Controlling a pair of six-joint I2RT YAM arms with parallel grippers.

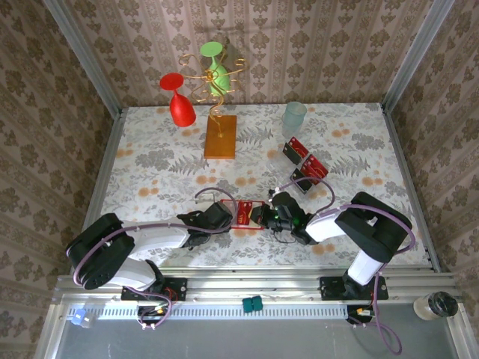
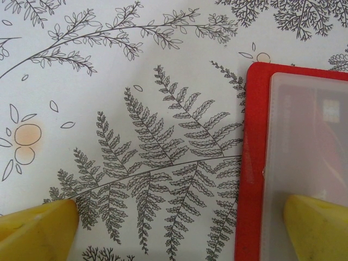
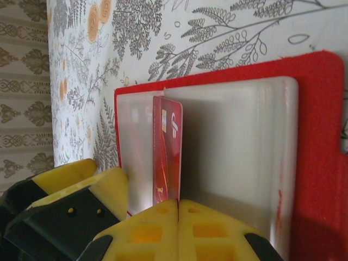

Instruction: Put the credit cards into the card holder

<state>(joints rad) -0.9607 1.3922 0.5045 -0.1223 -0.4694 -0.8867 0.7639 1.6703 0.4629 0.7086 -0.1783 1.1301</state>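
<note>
Table (image 1: pixel 150 187) under fern-print cloth, walled by patterned paper. At the far side, an orange-brown block (image 1: pixel 220 136) with gold wire carries a red glass (image 1: pixel 178 101) and a green glass (image 1: pixel 215 67); a pale cup (image 1: pixel 294 117) stands to its right. Card holder (image 1: pixel 243 214) lies open and flat near the front edge, between the two arms, pale pockets up. Left gripper (image 1: pixel 222 215) at the holder's left edge, jaws spread wide and gripping nothing. In the left wrist view one yellow finger (image 2: pixel 315 228) sits over the pale pocket and the other (image 2: pixel 38 228) over bare cloth; cannot tell if it presses. Right gripper (image 3: pixel 178 204) at the holder's right side, jaws pinched tight on one credit card (image 3: pixel 167 157), which is slanted at the left pocket of the holder (image 3: pixel 321 163). Loose credit cards (image 1: pixel 305 161) lie in a small group farther back to the right, near the cup.
</note>
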